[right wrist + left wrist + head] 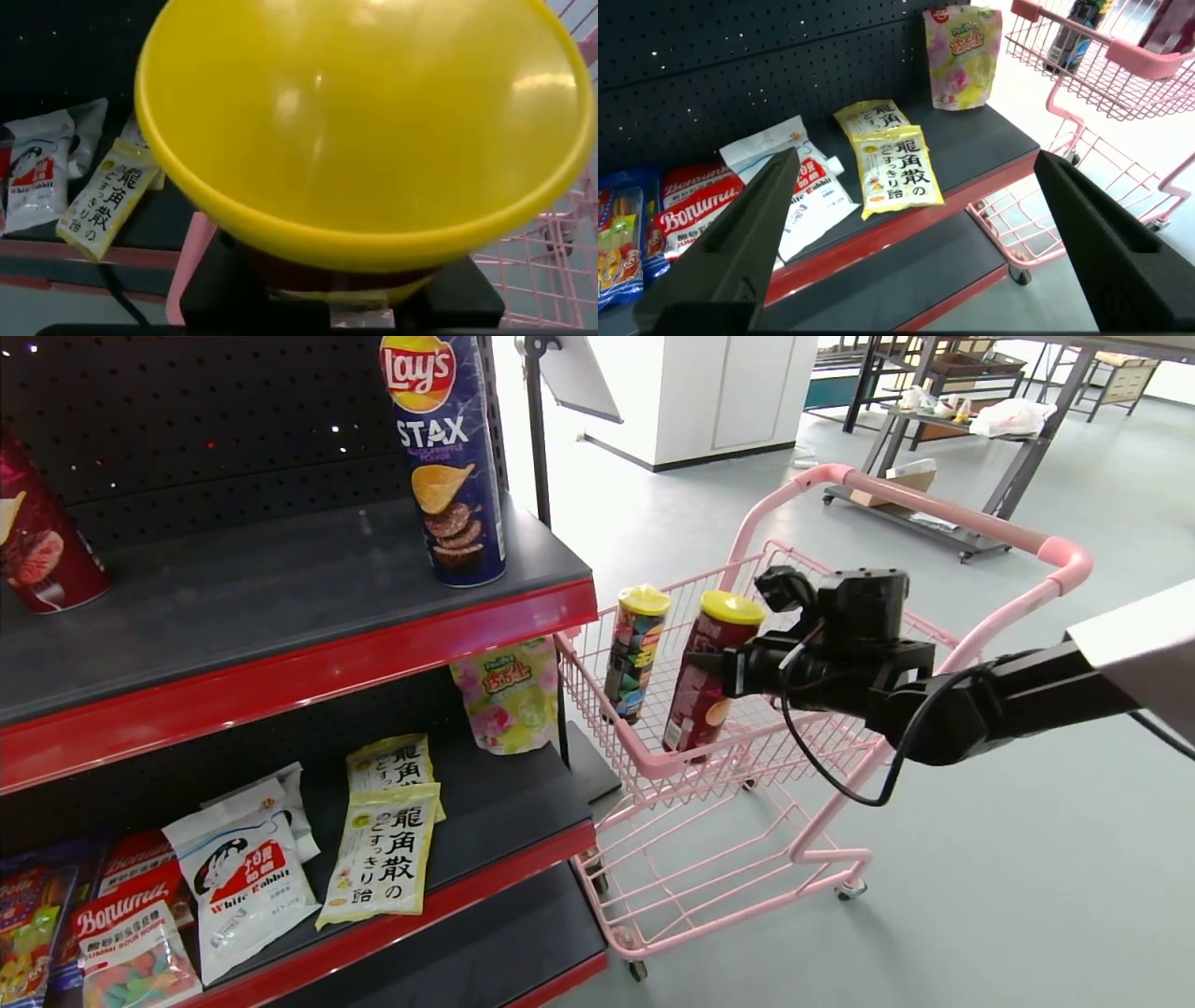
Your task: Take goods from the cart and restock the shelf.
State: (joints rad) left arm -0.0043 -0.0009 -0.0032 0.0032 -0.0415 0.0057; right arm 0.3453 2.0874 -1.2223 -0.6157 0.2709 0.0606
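A pink cart (934, 513) stands to the right of the shelf. In its basket are two yellow-lidded cans. The red chip can (702, 681) leans slightly, and my right gripper (724, 672) is shut on its upper part from the right. In the right wrist view, the can's yellow lid (364, 121) is close up, with a black finger (224, 289) on either side below it. The colourful can (635, 653) stands free just to its left. My left gripper (915, 252) is open and holds nothing, in front of the lower shelf (990, 154).
The upper shelf (280, 579) carries a tall blue chip can (448, 457) near its right end and a red can (42, 541) at the far left. Several snack bags (378, 849) lie on the lower shelf. Open grey floor lies right of the cart; tables stand far behind.
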